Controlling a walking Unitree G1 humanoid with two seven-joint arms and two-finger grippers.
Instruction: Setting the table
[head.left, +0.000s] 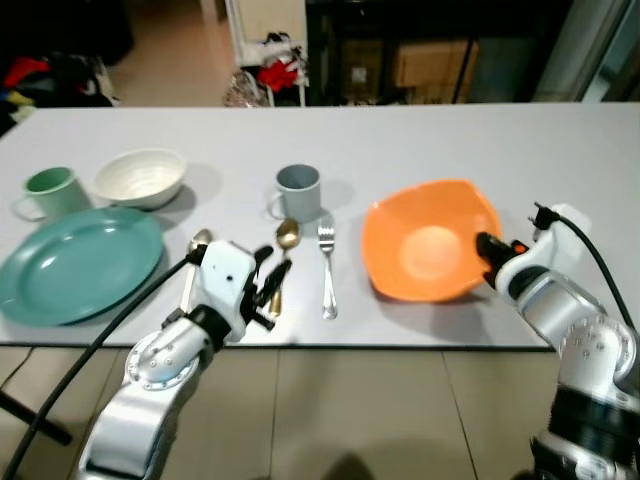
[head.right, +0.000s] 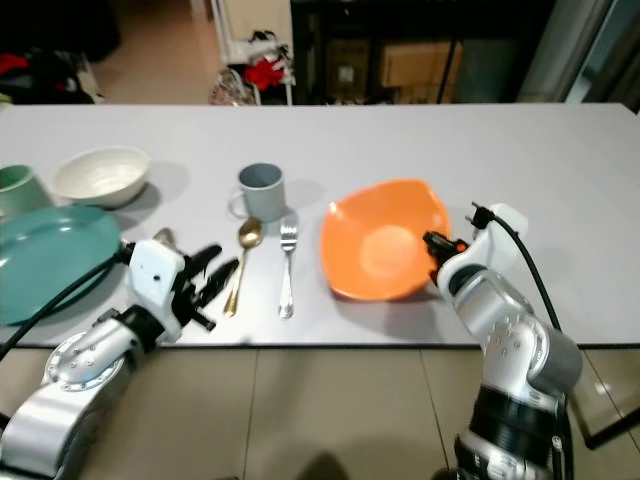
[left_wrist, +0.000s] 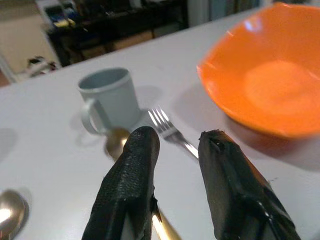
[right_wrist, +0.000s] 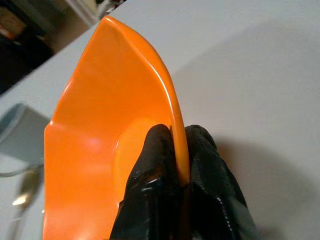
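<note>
Right hand (right_wrist: 172, 165) pinches orange bowl (head.left: 425, 240) above grey table (head.left: 450, 140).

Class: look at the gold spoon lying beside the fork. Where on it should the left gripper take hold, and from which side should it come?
Probably the gold spoon is best gripped at mid-handle, from above, fingers straddling its width. It lies flat on the table, so there is no edge to slip under. The handle is narrow, while the bowl end sits close to the grey mug. The left gripper, open, already hovers over the handle, with the fork alongside.

The table (head.left: 400, 140) holds two mugs (head.left: 299, 190), one bowl (head.left: 430, 240), two spoons (head.left: 287, 236), one fork (head.left: 327, 270), one plate (head.left: 75, 262).
</note>
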